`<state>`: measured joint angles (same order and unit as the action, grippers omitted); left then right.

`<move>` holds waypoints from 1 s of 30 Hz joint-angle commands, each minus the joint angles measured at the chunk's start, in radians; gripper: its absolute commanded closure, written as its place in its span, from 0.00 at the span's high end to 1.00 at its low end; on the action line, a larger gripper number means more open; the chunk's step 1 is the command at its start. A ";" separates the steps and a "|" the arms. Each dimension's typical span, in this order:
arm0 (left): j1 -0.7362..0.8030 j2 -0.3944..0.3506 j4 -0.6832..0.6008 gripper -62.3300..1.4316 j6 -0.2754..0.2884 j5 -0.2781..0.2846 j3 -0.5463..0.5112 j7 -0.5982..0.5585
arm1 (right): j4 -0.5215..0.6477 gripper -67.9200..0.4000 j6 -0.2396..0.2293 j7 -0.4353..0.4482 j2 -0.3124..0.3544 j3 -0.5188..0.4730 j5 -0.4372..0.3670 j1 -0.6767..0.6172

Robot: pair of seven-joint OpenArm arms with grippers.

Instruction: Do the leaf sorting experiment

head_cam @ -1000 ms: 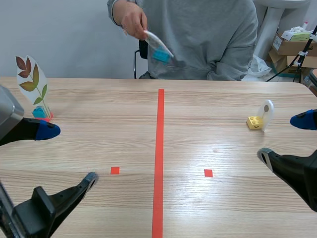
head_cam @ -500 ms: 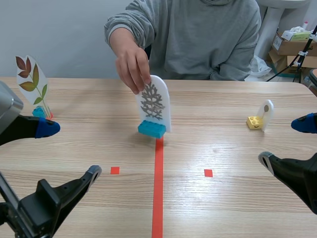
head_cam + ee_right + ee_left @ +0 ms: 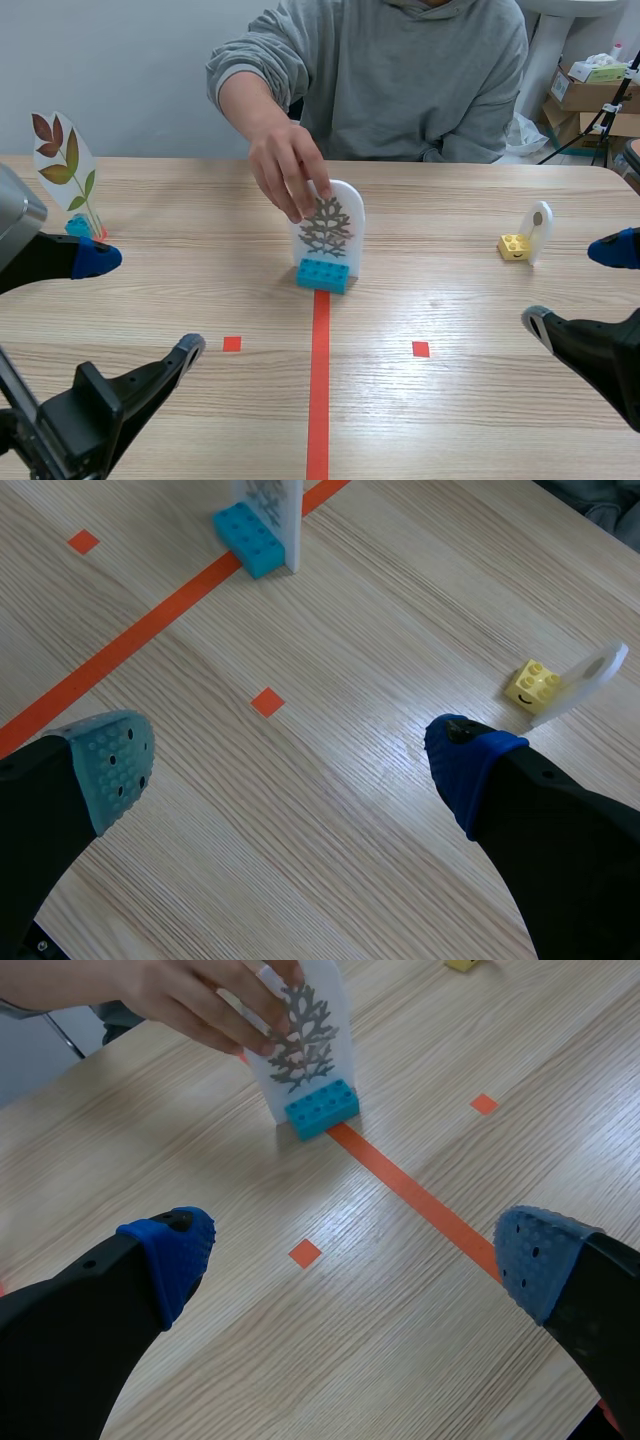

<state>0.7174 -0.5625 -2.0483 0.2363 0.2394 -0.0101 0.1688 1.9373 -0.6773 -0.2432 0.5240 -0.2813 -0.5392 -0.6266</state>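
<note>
Leaf card [image 3: 328, 225] on blue brick [image 3: 322, 275], upright on desk [image 3: 450, 200], gripped by a person [image 3: 420, 70]; left hand [image 3: 355, 1260] and right hand [image 3: 290, 760] open.

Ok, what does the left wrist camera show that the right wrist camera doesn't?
Left wrist only: the person's hand on the leaf card, and its grey leaf print. Right wrist only: the white tab on the yellow brick, of which left catches just a sliver. Both: the card's blue brick, the orange tape line, and that arm's open fingers.
</note>
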 commanded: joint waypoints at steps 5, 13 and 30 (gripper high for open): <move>0.000 0.003 -0.002 0.96 -0.005 0.004 -0.007 -0.013 | 0.001 0.81 -0.001 0.017 0.013 -0.006 -0.007 0.011; 0.000 0.003 -0.002 0.96 -0.005 0.004 -0.007 -0.011 | 0.001 0.81 -0.001 0.018 0.013 -0.006 -0.007 0.011; 0.000 0.003 -0.002 0.96 -0.005 0.004 -0.007 0.009 | 0.001 0.81 -0.001 0.018 0.013 -0.006 -0.007 0.011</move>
<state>0.7174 -0.5625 -2.0480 0.2363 0.2394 -0.0101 0.1905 1.9373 -0.6773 -0.2409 0.5240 -0.2813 -0.5392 -0.6266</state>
